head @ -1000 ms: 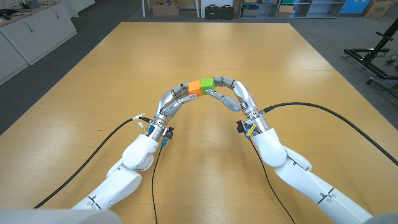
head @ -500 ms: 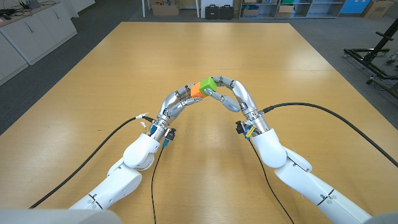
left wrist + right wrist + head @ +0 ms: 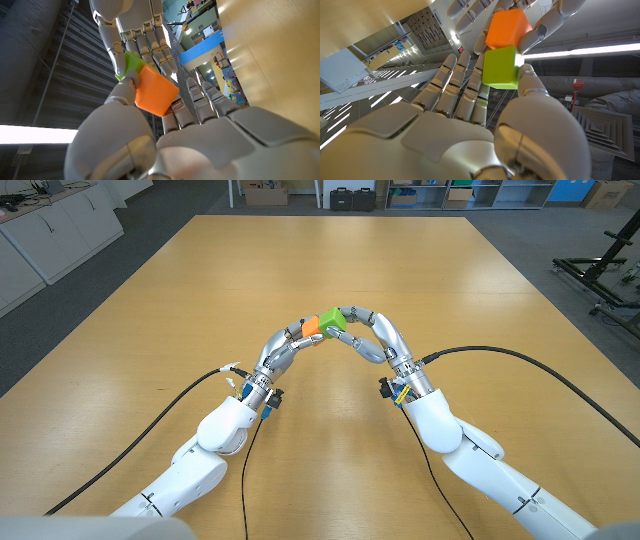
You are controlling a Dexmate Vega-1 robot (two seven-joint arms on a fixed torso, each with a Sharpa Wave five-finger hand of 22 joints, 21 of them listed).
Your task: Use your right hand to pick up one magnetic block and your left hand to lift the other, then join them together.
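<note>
Holding blocks joined above table mid-area — right hand (image 3: 366, 330) is gripping green block (image 3: 331, 321), left hand (image 3: 285, 346) is gripping orange block (image 3: 311, 327); faces are touching. Pickup and join appear done — nothing left.

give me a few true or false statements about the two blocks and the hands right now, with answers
1. The orange block is held by the left hand. True.
2. The green block lies on the table. False: the right hand holds it up above the table.
3. The two blocks touch face to face. True: the right wrist view shows them joined.
4. The left hand holds the green block. False: it holds the orange one.
5. Both hands meet over the middle of the table. True.
</note>
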